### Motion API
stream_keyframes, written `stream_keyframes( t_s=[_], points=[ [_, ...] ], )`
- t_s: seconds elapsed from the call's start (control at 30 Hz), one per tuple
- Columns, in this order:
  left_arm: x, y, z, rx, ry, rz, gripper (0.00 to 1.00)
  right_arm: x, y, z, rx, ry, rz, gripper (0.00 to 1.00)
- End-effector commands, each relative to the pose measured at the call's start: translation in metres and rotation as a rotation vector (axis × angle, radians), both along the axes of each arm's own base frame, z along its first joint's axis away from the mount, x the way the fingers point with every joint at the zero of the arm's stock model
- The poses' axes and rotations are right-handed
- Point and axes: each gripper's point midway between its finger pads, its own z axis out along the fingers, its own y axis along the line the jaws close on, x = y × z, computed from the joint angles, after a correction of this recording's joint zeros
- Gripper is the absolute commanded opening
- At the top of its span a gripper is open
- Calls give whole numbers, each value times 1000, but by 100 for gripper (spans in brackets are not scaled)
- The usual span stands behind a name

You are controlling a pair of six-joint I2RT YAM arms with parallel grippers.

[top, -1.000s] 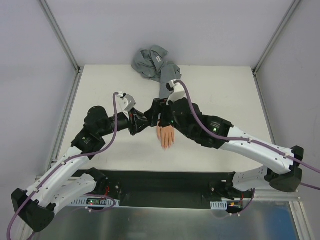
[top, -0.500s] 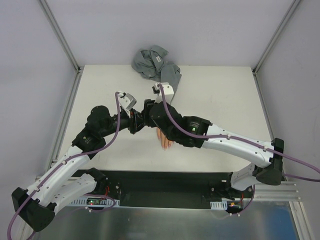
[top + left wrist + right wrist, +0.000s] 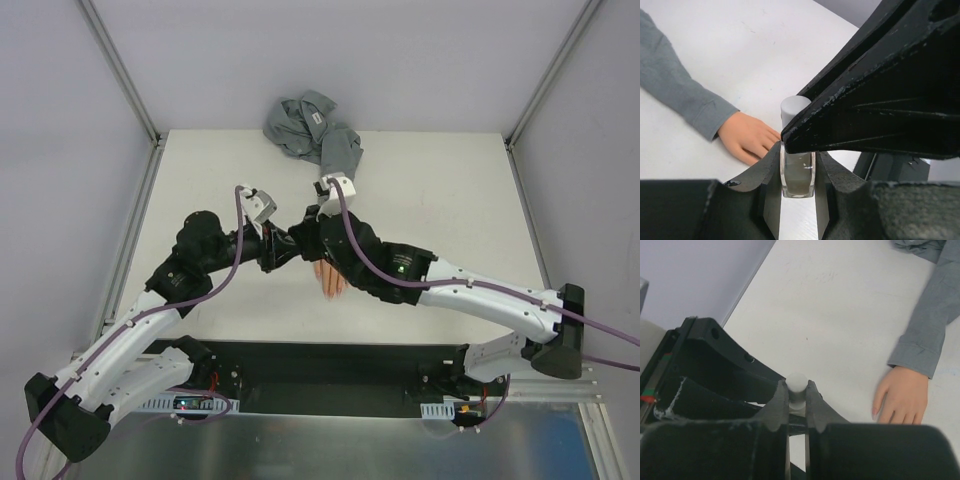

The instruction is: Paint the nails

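Lying on the surface (image 3: 440,210), the mannequin hand (image 3: 902,397) points toward the near edge. To its left, the left gripper (image 3: 797,165) pinches the bottle (image 3: 797,179) and the right gripper (image 3: 797,401) pinches the cap (image 3: 796,383). Cap not yet off; the nails (image 3: 874,411), at the hand's near end, are judged unpainted.

Clear bottle (image 3: 798,180) w/ grey cap (image 3: 792,107); grey shirt (image 3: 300,118) bunched @ far edge of wht table (image 3: 450,200).

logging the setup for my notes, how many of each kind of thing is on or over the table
robot hand: 2, left hand and right hand
mannequin hand: 1
grey shirt: 1
clear bottle with cap: 1
total: 5
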Motion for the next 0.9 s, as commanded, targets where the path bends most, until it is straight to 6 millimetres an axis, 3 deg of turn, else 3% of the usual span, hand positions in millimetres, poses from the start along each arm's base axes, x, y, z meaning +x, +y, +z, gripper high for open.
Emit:
stream_keyframes(
  t_s=[0.0, 0.03, 0.07, 0.1, 0.13, 0.17, 0.27, 0.3, 0.47, 0.67, 0.73, 0.8, 0.87],
  points=[
    [-39, -19, 48, -140, -145, -249, 0, -6, -19, 23, 24, -96, 124, 1],
    [-54, -21, 50, -152, -145, -331, 0, -2, -22, 26, 43, -112, 154, 1],
    [-61, -22, 57, -174, -176, -379, 0, -7, -24, 15, 35, -111, 217, 1],
    [-72, -23, 58, -189, -165, -437, 0, -30, -19, 22, 88, -108, 386, 1],
    [-82, -23, 61, -205, -171, -497, 0, -28, -21, 36, 144, -154, 453, 1],
    [-107, -20, 61, -211, -167, -651, 0, -66, -11, 39, 196, -146, 709, 1],
    [-136, -14, 66, -233, -106, -848, 0, -112, -16, 42, 237, -170, 1035, 0],
    [-137, -14, 66, -236, -121, -866, 0, -114, -16, 39, 235, -157, 1054, 1],
    [-137, -13, 65, -232, -147, -860, 0, -110, -21, 33, 231, -149, 1054, 0],
    [-118, -20, 59, -210, -127, -747, 0, -89, -31, 33, 212, -165, 914, 1],
    [-101, -25, 61, -203, -136, -640, 0, -80, -34, 27, 185, -132, 849, 30],
    [-85, -25, 55, -172, -133, -539, 0, -64, -39, 28, 158, -110, 734, 49],
    [-58, -24, 46, -134, -118, -380, 0, -46, -47, 24, 126, -88, 597, 57]
  ],
)
